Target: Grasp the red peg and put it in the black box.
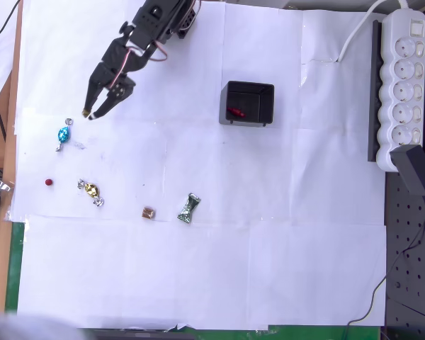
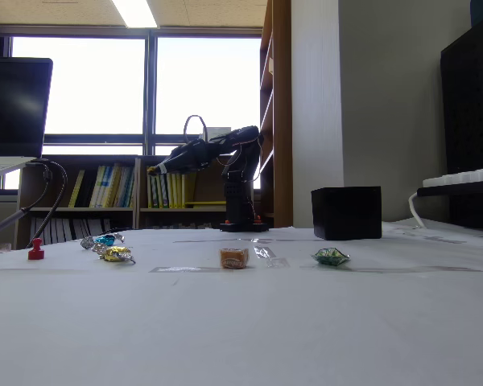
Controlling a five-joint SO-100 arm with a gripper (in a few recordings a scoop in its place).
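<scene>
The red peg (image 1: 49, 182) is a tiny round dot on the white paper at the far left; in the fixed view the red peg (image 2: 36, 249) stands upright at the left. The black box (image 1: 230, 94) sits right of centre with another, elongated red peg (image 1: 235, 112) lying inside; from the side the black box (image 2: 346, 213) is a dark cube. My gripper (image 1: 97, 113) hangs above the paper at the upper left, open and holding nothing, just above the blue candy and well short of the peg. In the fixed view my gripper (image 2: 154, 170) points left, high over the table.
A blue candy (image 1: 64, 134), a gold candy (image 1: 91, 190), a small brown cube (image 1: 149, 212) and a green candy (image 1: 188, 209) lie between the peg and the box. A white power strip (image 1: 405, 85) runs along the right edge. The black robot base (image 2: 243, 225) stands at the back.
</scene>
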